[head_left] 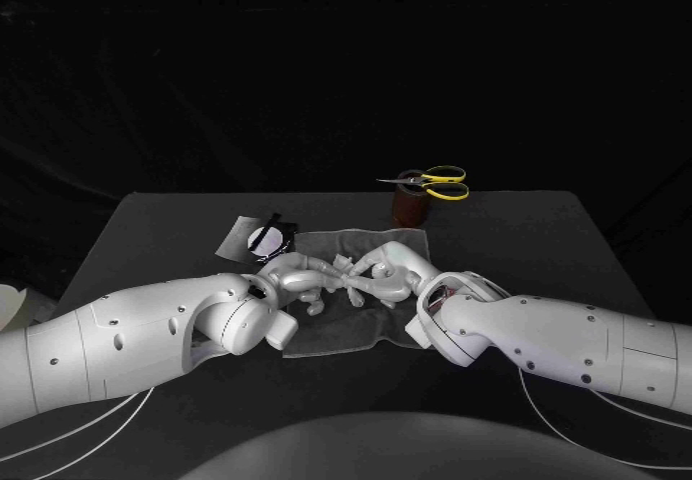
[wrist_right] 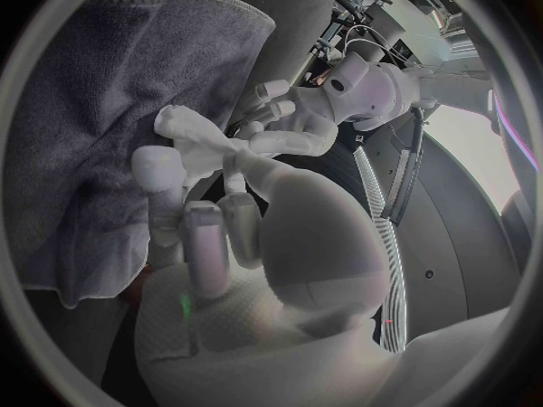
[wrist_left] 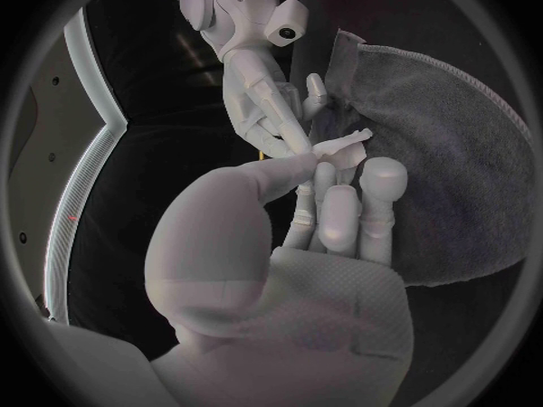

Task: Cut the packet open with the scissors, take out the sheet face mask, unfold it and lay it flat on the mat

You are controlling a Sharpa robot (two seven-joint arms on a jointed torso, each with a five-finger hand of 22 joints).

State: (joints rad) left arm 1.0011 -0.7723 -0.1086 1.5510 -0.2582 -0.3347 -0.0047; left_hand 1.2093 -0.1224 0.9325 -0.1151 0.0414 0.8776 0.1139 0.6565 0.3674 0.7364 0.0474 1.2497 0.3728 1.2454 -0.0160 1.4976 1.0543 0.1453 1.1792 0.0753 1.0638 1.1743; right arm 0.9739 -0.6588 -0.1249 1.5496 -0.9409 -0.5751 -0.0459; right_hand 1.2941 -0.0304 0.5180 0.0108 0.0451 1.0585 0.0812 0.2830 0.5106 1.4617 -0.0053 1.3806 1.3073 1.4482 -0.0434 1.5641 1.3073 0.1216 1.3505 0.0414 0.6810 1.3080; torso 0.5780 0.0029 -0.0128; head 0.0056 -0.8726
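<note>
Mask (wrist_left: 343,145) between left robot hand (head_left: 299,276) and right (head_left: 384,279)

White arms (head_left: 130,340) with dark screws, silver left hand (head_left: 296,276), silver right hand (head_left: 387,272), white cables (head_left: 87,420)

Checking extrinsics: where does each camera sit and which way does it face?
Head view: on the head, looking down at the table; both arms, left hand and right hand show.
Left wrist view: behind the left hand, facing the right hand.
Right wrist view: behind the right hand, facing the left hand.
Shared: both hands, mat, mask.
</note>
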